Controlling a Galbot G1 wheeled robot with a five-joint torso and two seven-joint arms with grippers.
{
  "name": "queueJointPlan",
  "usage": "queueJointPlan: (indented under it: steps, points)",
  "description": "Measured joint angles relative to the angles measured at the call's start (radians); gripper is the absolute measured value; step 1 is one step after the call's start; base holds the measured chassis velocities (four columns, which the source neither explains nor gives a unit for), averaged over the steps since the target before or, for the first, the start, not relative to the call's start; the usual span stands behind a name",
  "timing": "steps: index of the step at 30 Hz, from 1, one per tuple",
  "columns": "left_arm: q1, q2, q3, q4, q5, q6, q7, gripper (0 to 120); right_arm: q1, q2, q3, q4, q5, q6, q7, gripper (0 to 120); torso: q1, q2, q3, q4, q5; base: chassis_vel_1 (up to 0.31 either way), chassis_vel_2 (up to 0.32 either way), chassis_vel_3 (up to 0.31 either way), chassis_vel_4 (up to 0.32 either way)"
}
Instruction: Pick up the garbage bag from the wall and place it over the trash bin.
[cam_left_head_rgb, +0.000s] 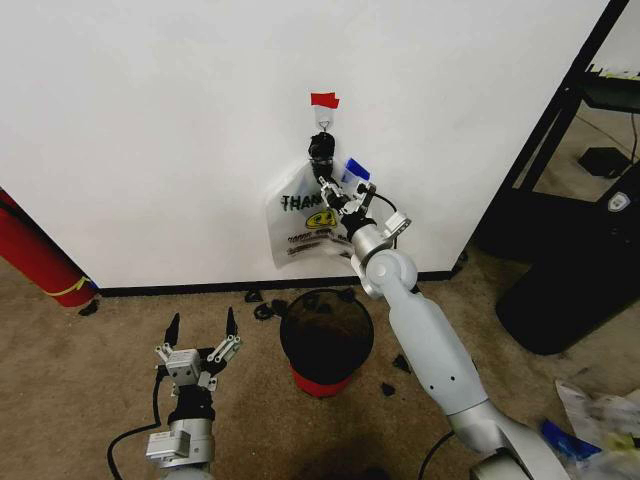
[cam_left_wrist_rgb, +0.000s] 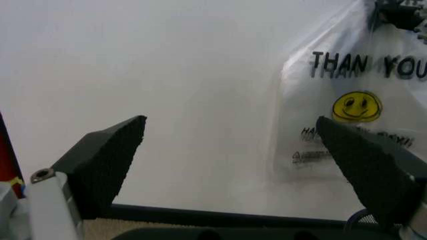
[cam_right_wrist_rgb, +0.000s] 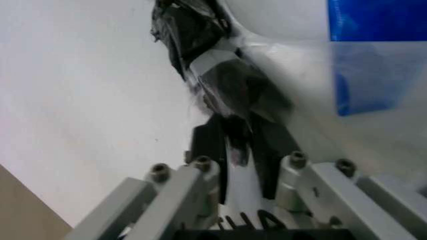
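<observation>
Robot reaching up to a garbage bag hanging on a white wall.

The left gripper (cam_left_head_rgb: 201, 328) is hovering well above the carpet, facing the wall, its black fingers spread wide with nothing between them. The small black trash bin (cam_left_head_rgb: 326, 336) with a red base is standing beside it near the baseboard. The right gripper (cam_left_head_rgb: 324, 178) is pinching the gathered top of the garbage bag (cam_left_head_rgb: 300, 220), which is hanging on the wall (cam_left_head_rgb: 150, 120) just under the red tape (cam_left_head_rgb: 324, 100).

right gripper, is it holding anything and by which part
The right gripper is shut on the garbage bag, pinching its gathered top just under the hook. The left gripper is open and holds nothing.
</observation>
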Motion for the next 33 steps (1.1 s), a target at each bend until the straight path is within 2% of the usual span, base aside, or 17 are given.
queueJointPlan:
  steps: [4, 15, 21, 33]
  points:
    - [0.001, -0.010, 0.005, 0.000, 0.000, 0.003, -0.001, 100, -0.008, -0.001, 0.007, 0.005, 0.000, 0.001, 0.003, 0, 0.000, 0.000, 0.000, -0.0001, 0.0000, 0.000, 0.000, 0.000, 0.000]
    - [0.005, -0.010, 0.007, -0.001, 0.000, 0.006, -0.002, 100, -0.091, -0.020, 0.017, 0.101, -0.021, 0.001, 0.009, 0, 0.000, 0.000, 0.000, -0.0001, 0.0000, 0.000, 0.000, 0.000, 0.000]
    - [0.004, -0.010, 0.009, -0.002, -0.002, 0.007, -0.003, 100, -0.212, -0.031, 0.024, 0.201, -0.065, 0.001, 0.002, 0, 0.000, 0.000, 0.000, -0.0001, 0.0001, 0.000, 0.000, 0.000, 0.000]
    - [0.004, -0.006, 0.013, -0.003, 0.000, 0.012, -0.004, 100, -0.386, -0.045, 0.038, 0.298, -0.164, 0.016, -0.020, 0, 0.000, 0.000, 0.000, 0.0000, 0.0001, 0.000, 0.000, 0.000, 0.000]
